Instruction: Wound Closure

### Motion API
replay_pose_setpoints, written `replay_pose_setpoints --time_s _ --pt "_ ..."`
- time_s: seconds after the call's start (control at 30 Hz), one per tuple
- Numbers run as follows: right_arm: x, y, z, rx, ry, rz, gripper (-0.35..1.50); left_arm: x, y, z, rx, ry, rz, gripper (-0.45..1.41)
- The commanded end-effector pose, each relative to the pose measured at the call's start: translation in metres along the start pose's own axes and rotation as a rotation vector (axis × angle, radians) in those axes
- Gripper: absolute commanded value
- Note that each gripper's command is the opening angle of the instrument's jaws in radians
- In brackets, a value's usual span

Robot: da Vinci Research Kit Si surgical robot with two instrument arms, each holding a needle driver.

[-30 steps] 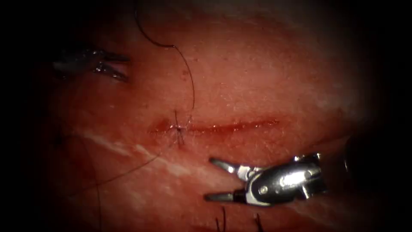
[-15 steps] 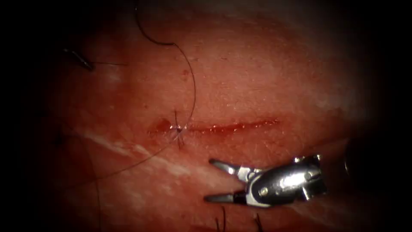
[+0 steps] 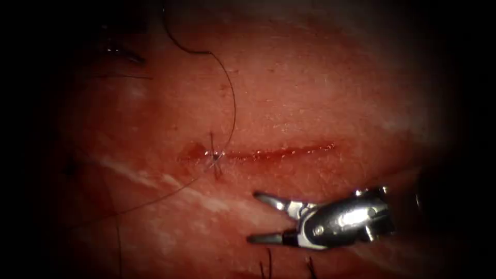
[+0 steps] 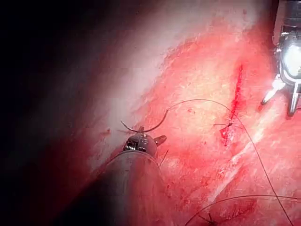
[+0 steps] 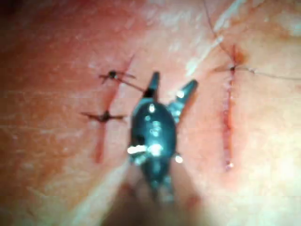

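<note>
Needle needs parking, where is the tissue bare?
Bare: the tissue above the cut, right of the thread. Crowded: the stitch at the cut's left end, and below the cut, where the open right hand holds nothing. The left hand holds the needle mid-curve, off the tissue.

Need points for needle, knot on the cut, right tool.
needle (image 4: 149, 128), left wrist view, mid-curve, held in the left tool's jaws
knot (image 3: 214, 154), endoscope view, its centre on the cut
right tool (image 3: 264, 217), endoscope view, midway between open jaw tips
</note>
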Motion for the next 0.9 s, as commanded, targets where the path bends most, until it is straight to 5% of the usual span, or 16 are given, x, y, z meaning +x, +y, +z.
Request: replay_pose_setpoints --time_s 0.03,0.3,0.7,0.83,0.9 --pt "-0.0005 -0.0011 0.0003 0.003 -0.001 0.004 1.03 -0.0002 -0.0001 0.0013 -0.001 -0.013 0.042 0.25" --pt "-0.0005 -0.0011 0.0005 0.002 -0.002 0.004 1.03 -0.0004 -0.0019 0.0036 0.046 -0.146 0.2 0.3" --pt "-0.0007 -0.001 0.0006 0.001 0.002 0.01 1.03 -0.0016 -0.0012 0.0085 0.066 -0.222 0.356 0.37" --pt "-0.0007 -0.001 0.0006 0.002 0.002 0.016 1.03 -0.0023 -0.0014 0.0094 0.062 -0.249 0.392 0.17" --pt "-0.0006 -0.001 0.0006 0.002 0.003 0.016 1.03 -0.0028 -0.0021 0.0097 0.063 -0.262 0.397 -0.22"
